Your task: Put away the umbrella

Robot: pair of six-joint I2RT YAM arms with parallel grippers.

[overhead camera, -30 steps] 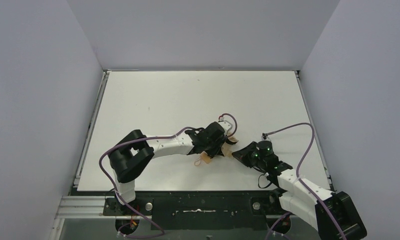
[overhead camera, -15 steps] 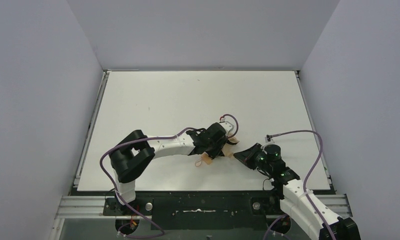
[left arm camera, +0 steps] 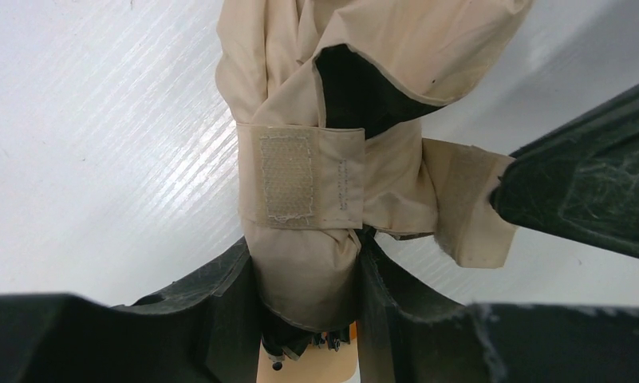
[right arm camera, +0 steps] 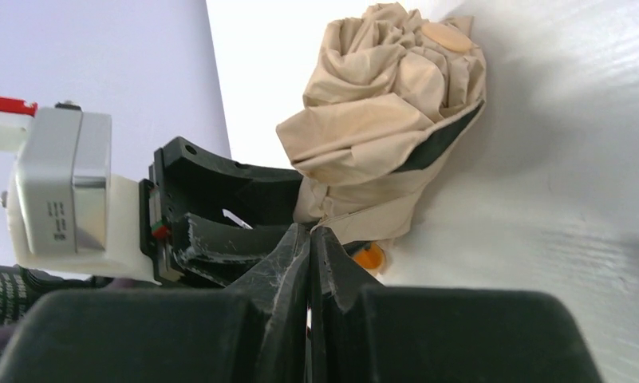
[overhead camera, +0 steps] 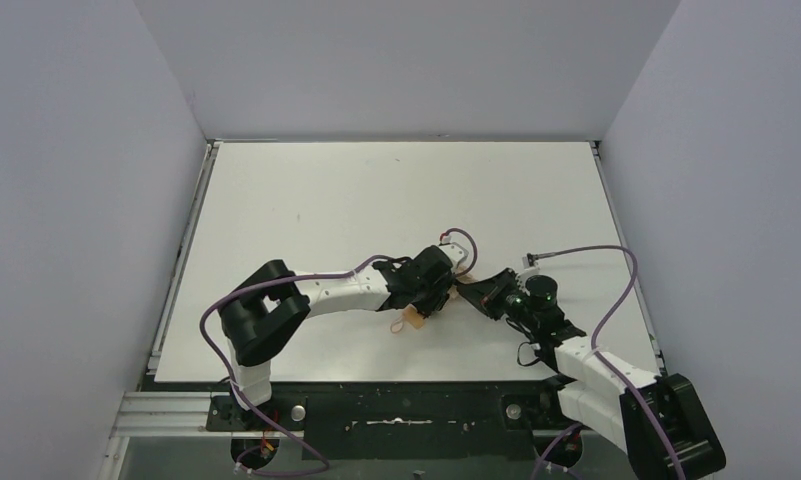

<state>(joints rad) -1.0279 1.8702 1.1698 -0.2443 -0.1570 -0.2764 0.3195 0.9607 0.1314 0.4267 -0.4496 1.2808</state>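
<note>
the umbrella (left arm camera: 260, 64) lies folded on the table (overhead camera: 376, 190), near the front edge and about midway across; in the top view it is mostly hidden under the two grippers, with only its tan handle (overhead camera: 412, 319) poking out toward the arm bases

the left gripper (left arm camera: 306, 251) is clamped around the bunched beige fabric, one dark finger (left arm camera: 220, 303) on each side of the bundle, just below the strap (left arm camera: 340, 179)

the strap runs round the bundle, and a pale velcro patch (left arm camera: 286, 177) on it faces the left wrist camera

the strap's free end (left arm camera: 469, 215) sticks out to one side, not pressed onto the patch, and the right gripper's tip overlaps its outer edge

the right gripper (right arm camera: 310, 233) comes in from the right with its jaws pressed together, only a thin line between them, the tips meeting a tan edge at the base of the bundle; it looks pinched on that free end, though the contact is partly hidden

in the right wrist view the canopy sits crumpled and loose beyond the fingers, a dark inner fold showing, and the left gripper is just beside it
</note>
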